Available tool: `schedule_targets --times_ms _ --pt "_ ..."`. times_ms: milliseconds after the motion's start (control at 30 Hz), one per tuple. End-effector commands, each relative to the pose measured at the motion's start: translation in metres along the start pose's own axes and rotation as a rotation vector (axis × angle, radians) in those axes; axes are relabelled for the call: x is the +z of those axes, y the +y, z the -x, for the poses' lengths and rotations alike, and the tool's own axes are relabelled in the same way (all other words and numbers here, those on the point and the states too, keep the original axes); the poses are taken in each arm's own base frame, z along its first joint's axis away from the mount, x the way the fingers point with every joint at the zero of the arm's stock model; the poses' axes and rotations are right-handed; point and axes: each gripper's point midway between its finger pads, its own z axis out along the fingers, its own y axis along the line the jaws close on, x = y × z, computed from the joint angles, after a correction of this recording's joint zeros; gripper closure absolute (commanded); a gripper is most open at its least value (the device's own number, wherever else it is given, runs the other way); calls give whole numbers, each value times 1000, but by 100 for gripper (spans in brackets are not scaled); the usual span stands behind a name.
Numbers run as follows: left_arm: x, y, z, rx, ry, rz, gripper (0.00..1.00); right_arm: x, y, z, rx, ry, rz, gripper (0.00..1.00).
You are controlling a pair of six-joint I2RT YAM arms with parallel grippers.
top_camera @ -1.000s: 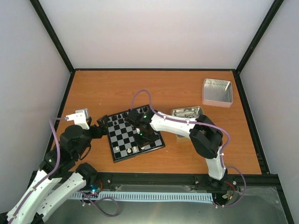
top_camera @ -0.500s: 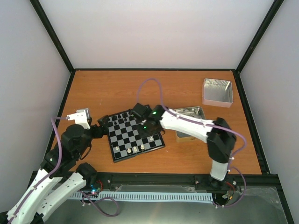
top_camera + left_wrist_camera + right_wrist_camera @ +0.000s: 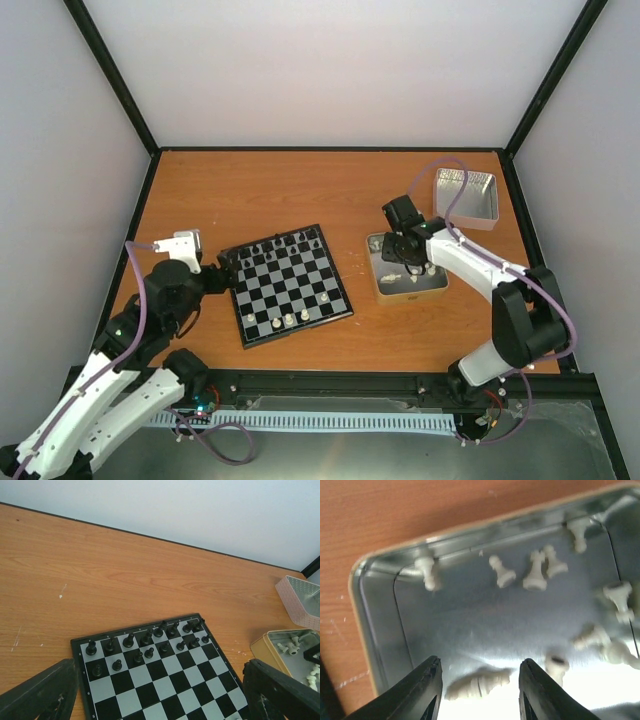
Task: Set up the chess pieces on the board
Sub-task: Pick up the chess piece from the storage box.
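Right gripper (image 3: 480, 682) is hovering, jaws spread and empty, over the open tin (image 3: 375, 630), where most cream chess pieces (image 3: 535, 572) are lying loose; a few are standing on the board (image 3: 290, 283). Left gripper (image 3: 160, 697) is standing at the board's left edge, jaws wide apart.

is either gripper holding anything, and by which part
Nothing is held. The right gripper hangs open over chess pieces in the tin; the left gripper is open by the board.
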Motion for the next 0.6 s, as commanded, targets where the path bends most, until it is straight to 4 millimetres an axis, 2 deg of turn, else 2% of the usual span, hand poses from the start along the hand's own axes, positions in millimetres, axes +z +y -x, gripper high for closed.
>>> schedule_targets --times_ms 0,133,233,367,567 --pt "5 -3 5 13 -4 4 9 26 13 32 -76 -61 105 57" --pt "10 -6 4 10 14 9 9 49 26 34 -164 -20 149 60" --pt "13 -7 3 6 26 10 9 58 9 41 -151 -47 45 62" --pt "18 -11 1 1 36 2 9 58 -17 48 -110 -100 -67 62" --pt "28 -15 -6 11 74 -2 9 67 -20 42 -132 -82 -54 59"
